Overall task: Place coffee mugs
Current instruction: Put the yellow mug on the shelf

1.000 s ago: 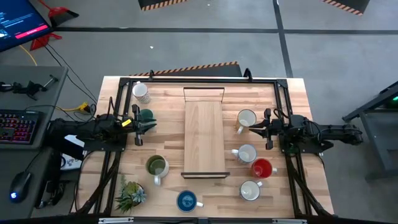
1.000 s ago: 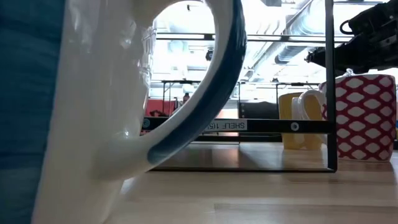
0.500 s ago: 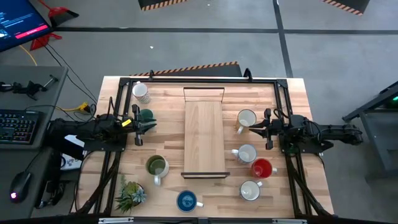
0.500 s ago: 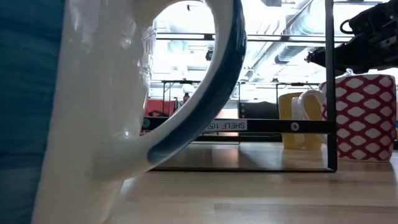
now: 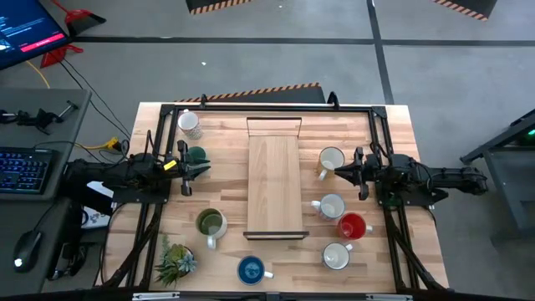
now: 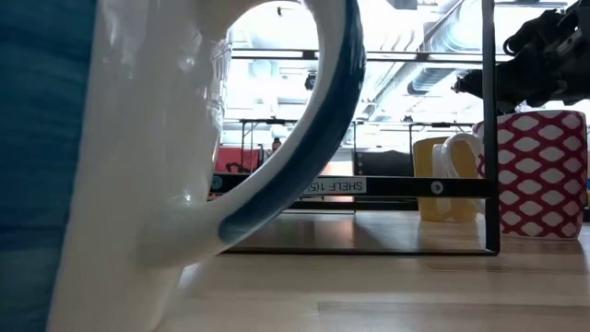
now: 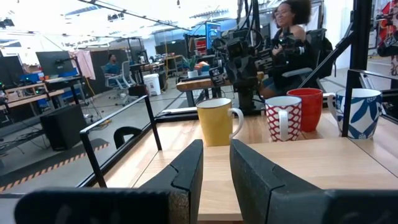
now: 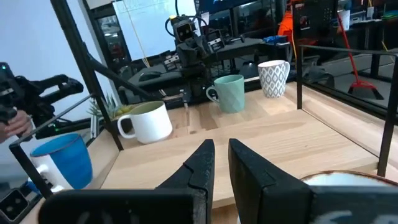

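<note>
Eight mugs stand on their bases on the wooden table. On the left half: a white patterned mug (image 5: 189, 122), a teal mug (image 5: 197, 155), an olive-lined mug (image 5: 211, 223) and a blue mug (image 5: 251, 269). On the right half: a cream-yellow mug (image 5: 332, 159), a red-and-white patterned mug (image 5: 332, 206), a red mug (image 5: 353, 226) and a white mug (image 5: 337, 256). My left gripper (image 5: 185, 167) hovers partly open beside the teal mug. My right gripper (image 5: 358, 170) is shut just right of the cream-yellow mug (image 7: 217, 121), touching nothing.
A long wooden tray (image 5: 274, 186) with black end rails lies in the table's middle, between the two groups. A spiky potted plant (image 5: 174, 261) stands at the near left corner. A black frame (image 5: 267, 109) rims the table. A person (image 7: 292, 37) sits beyond the right side.
My right arm has stirred a little beside the cream-yellow mug; its outline in the low view has tipped. No mug has moved, and the left arm has kept still.
</note>
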You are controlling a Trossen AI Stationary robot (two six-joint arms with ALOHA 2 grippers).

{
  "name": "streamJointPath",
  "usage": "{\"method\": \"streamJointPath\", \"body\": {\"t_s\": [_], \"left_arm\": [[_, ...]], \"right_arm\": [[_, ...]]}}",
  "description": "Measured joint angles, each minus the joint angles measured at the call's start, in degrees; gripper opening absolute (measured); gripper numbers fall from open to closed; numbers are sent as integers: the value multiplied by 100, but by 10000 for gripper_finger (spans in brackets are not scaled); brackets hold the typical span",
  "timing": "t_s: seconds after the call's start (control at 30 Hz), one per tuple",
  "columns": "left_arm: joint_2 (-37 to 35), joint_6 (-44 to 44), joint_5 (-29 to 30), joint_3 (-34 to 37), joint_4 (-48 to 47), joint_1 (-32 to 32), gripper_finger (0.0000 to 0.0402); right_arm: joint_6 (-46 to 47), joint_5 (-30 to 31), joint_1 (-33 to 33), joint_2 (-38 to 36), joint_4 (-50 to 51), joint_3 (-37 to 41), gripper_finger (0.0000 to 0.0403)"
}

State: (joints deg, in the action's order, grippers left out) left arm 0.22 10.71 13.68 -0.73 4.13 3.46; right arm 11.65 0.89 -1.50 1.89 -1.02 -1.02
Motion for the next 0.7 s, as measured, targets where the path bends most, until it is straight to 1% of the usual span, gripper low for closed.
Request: {"method": "streamJointPath", "body": {"t_s": [0.17, 0.4, 0.53, 0.6, 0.7], "left_arm": [[1, 377, 188, 1, 43, -7, 70], [1, 478, 277, 1, 45, -7, 70], [1, 473, 207, 0, 71, -7, 70], [3, 541, 201, 4, 327, -7, 70], [3, 392, 235, 4, 1086, -7, 70]], "right_arm": [[-1, 0, 0, 0, 16, 0, 35], [-5, 0, 0, -2, 15, 0, 35], [-11, 0, 0, -2, 45, 0, 35], [-140, 30, 0, -2, 14, 0, 35], [-403, 111, 0, -2, -178, 0, 35]]}}
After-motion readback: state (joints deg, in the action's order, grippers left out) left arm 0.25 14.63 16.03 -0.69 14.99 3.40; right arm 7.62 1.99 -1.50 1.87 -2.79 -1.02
